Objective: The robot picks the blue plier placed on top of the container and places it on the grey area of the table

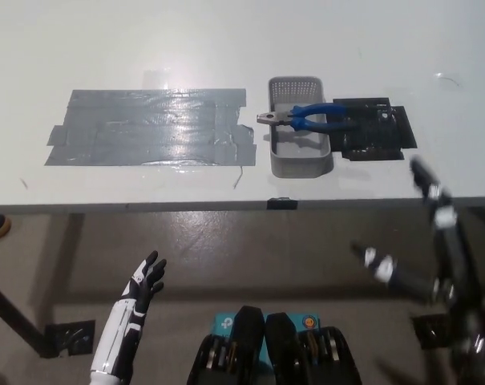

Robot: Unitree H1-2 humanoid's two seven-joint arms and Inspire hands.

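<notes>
Pliers (pixel 305 117) balance across the container (pixel 300 160) rim; right robot hand (pixel 434 241), spread and empty, could nudge them inside; left robot hand (pixel 146 281) idles spread at lower left

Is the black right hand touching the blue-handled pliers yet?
Apart. The head view shows the black right hand reaching over the table edge, a dark patch between it and the blue-handled pliers.

The container (pixel 301 128) stands on the table (pixel 226 40), between the taped area (pixel 146 127) to its left and a dark patch (pixel 376 128) touching its right side. The plier (pixel 306 117) lies across the container's rim, jaws toward the taped area, handles toward the patch. The hands are well apart: the left hand below the table's near edge at lower left, the right hand (pixel 434 257) at lower right, its fingers reaching over the edge.
</notes>
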